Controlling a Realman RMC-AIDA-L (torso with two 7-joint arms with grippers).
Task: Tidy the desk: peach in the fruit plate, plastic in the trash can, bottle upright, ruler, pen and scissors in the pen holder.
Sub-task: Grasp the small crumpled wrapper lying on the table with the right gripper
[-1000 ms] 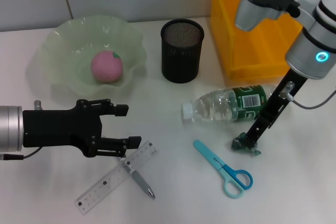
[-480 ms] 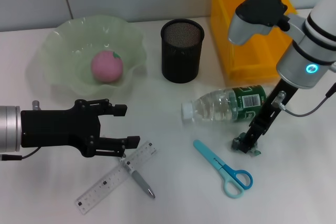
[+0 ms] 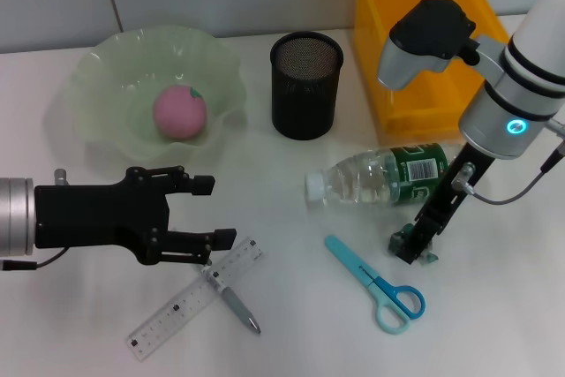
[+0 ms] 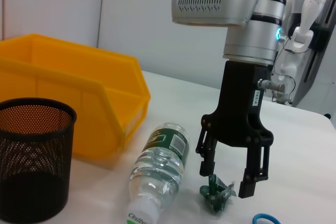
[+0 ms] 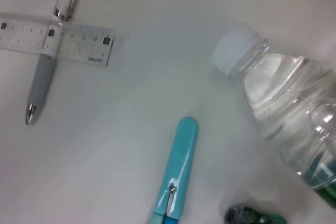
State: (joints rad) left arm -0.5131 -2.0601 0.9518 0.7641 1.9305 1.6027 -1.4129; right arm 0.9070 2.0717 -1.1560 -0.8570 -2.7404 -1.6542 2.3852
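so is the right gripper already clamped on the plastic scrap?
No: the right gripper stands open, its fingers straddling the green plastic scrap on the desk.

On my right wrist feed I can read centimetre numbers 13, 14 and 15 on the clear plastic ruler, while the print on the green label of the lying clear plastic bottle and near its neck stays too small to read.

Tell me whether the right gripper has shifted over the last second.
Yes. In the head view the right gripper has come down slightly over the same spot, fingers astride the crumpled plastic.
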